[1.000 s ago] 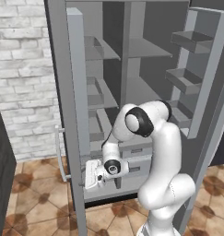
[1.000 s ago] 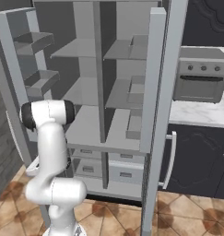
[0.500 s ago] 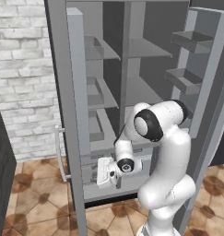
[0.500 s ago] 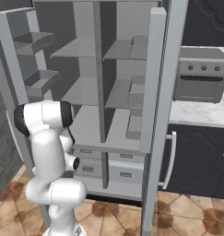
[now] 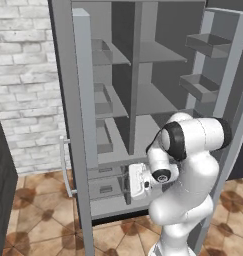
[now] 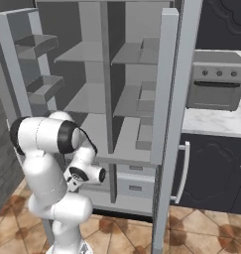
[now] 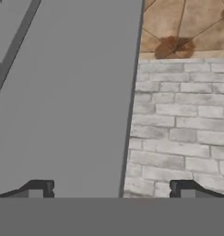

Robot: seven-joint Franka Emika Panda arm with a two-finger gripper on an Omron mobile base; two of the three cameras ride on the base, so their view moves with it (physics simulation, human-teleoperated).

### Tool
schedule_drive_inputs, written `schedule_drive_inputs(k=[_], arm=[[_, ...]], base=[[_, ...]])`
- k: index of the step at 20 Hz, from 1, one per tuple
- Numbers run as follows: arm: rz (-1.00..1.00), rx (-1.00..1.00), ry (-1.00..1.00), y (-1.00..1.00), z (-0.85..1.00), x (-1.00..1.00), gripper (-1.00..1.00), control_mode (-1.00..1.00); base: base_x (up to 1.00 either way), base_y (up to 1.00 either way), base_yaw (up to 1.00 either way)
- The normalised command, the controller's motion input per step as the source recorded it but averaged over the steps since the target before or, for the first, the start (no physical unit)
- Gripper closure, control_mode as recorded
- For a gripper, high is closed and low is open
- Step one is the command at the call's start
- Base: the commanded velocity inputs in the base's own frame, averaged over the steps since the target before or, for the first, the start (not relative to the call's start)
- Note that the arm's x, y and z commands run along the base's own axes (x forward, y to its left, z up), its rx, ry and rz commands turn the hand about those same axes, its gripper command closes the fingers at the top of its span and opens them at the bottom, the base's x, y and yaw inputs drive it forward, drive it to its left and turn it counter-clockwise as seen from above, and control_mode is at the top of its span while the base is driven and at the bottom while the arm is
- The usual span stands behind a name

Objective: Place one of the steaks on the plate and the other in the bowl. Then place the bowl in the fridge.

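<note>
Claw (image 7: 109,188) lower, nearer fridge (image 5: 143,100) drawers.

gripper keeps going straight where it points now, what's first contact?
Probably the open left fridge door: in the hand view the open gripper faces its edge, the left fingertip before the grey panel, the right one before the brick wall beyond. Depth is unclear, so it might slip past the edge.

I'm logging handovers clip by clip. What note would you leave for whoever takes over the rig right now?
Tool: open, holding nothing, low by the left door's edge.
Fridge: both doors open, the shelves in view bare.
Steaks, plate and bowl: their place cannot be told from these views, so what has been placed is unconfirmed.
Left: find the bowl, check a steak lies in it and one on the plate, then set the bowl on a fridge shelf.
</note>
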Motion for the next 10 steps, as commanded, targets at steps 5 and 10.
schedule_drive_inputs(k=[5,10], arm=[[0.13,-0.32,-0.14,-0.76,0.59,0.00,-1.00,-1.00],[0.27,-0.58,-0.09,-0.21,0.64,-0.01,-1.00,-1.00]], base=[[0.00,0.00,0.00],[0.00,0.00,0.00]])
